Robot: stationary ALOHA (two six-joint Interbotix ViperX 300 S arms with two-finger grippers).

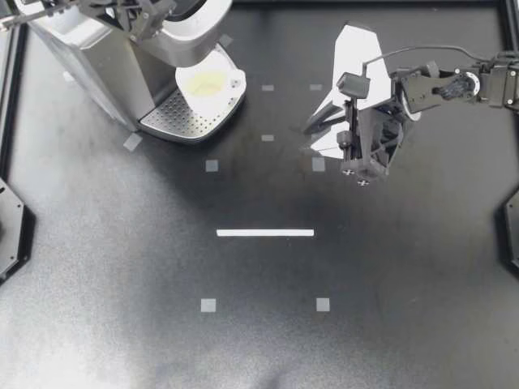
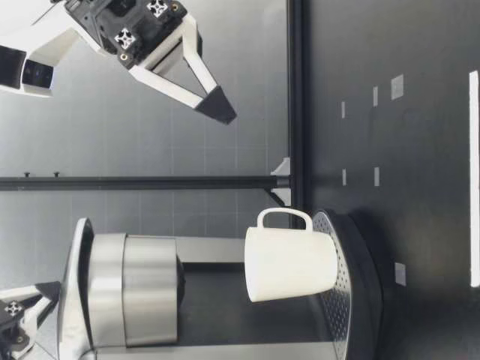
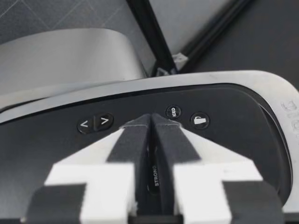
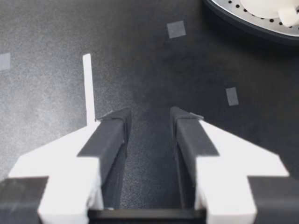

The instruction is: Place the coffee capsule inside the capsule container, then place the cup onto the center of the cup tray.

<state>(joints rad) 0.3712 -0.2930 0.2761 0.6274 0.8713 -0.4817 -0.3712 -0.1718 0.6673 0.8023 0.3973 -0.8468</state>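
My right gripper point(image 1: 315, 136) hangs high over the right half of the tabletop point(image 1: 389, 324), well clear of it in the low view point(image 2: 216, 105). Its 2 fingers stand a narrow gap apart with nothing between them, as its own wrist view point(image 4: 150, 114) shows. Under it lie the white tape line point(image 1: 265, 232) near the tabletop's middle and small tape squares point(image 1: 208, 305) around it. Farther off, toward the far left corner, the cup point(image 1: 209, 81) stands upright on the cup tray point(image 1: 174, 113), its handle turned toward the tabletop's right edge. From above, the brew head of the coffee machine point(image 1: 89, 57) overhangs and hides part of the rim. The low view shows the whole cup point(image 2: 289, 264) on the perforated plate point(image 2: 335, 300), while my right wrist view cuts it off to a sliver point(image 4: 268, 7). Whether a capsule sits inside the machine cannot be told. My left gripper point(image 1: 144, 20) is on top of the machine at the far edge, half lost among dark arm parts from above. In its wrist view point(image 3: 150, 119) the 2 fingers are pressed together at the tips, holding nothing, over the control panel point(image 3: 224, 140) and partly covering its buttons point(image 3: 96, 123).
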